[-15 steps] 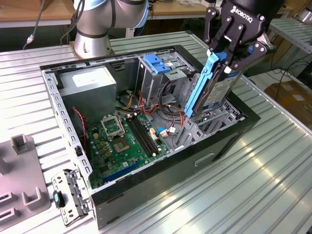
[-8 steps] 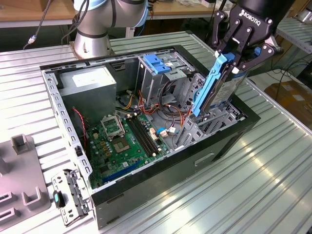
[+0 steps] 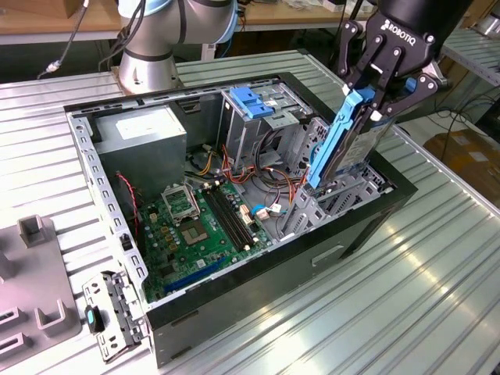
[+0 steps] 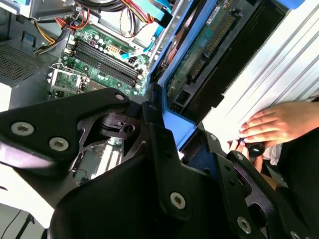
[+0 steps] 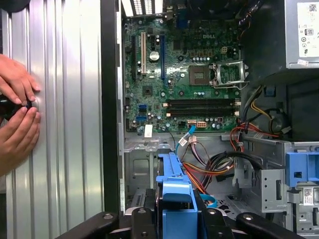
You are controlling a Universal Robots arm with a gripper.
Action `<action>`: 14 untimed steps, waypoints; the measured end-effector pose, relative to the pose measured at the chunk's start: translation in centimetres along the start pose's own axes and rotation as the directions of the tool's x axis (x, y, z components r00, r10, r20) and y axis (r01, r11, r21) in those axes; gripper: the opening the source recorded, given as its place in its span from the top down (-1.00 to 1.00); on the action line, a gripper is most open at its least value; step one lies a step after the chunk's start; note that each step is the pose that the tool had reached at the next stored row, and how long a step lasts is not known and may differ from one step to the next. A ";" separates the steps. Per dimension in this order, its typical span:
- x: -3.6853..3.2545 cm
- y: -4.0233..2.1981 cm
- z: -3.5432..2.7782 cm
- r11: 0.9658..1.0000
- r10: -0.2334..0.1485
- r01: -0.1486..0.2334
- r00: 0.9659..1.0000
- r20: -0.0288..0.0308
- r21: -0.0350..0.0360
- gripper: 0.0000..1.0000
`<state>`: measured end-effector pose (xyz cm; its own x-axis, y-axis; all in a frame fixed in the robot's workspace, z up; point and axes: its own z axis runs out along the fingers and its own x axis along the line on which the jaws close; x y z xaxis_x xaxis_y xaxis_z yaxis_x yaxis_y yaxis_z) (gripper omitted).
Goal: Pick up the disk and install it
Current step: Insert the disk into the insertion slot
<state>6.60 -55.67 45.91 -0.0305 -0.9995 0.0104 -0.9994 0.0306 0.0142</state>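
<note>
Exterior view: the gripper [image 3: 373, 105] has its fingers clamped on the disk [image 3: 344, 144], which is tilted on edge over the drive bay [image 3: 332, 201] at the computer case's [image 3: 258, 289] corner on the exterior view's right.
Second wrist view: a person's hand [image 4: 274, 124] is beside the case, on the table [image 4: 279, 64].
First wrist view: the blue rail [image 5: 174, 194] points towards loose cables [image 5: 219, 164].
Care, as a judgement: line the rails up square with the bay and clear of the cables.

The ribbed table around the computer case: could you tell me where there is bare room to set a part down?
The widest bare table lies on the exterior view's right, beside the computer case. The exterior view's left is crowded with grey fixture blocks and a metal bracket. In the first wrist view, a person's hands occupy the strip beside the case.
</note>
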 end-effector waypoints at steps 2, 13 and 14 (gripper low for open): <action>0.00 -0.04 0.14 1.000 0.003 -0.003 1.000 0.000 0.000 0.25; 0.00 -0.07 1.11 1.000 0.003 -0.003 1.000 -0.001 0.000 0.25; 0.01 -0.07 1.13 1.000 0.003 -0.003 1.000 -0.001 0.000 0.25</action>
<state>6.66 -55.70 44.78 -0.0335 -0.9994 0.0109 -0.9993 0.0337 0.0142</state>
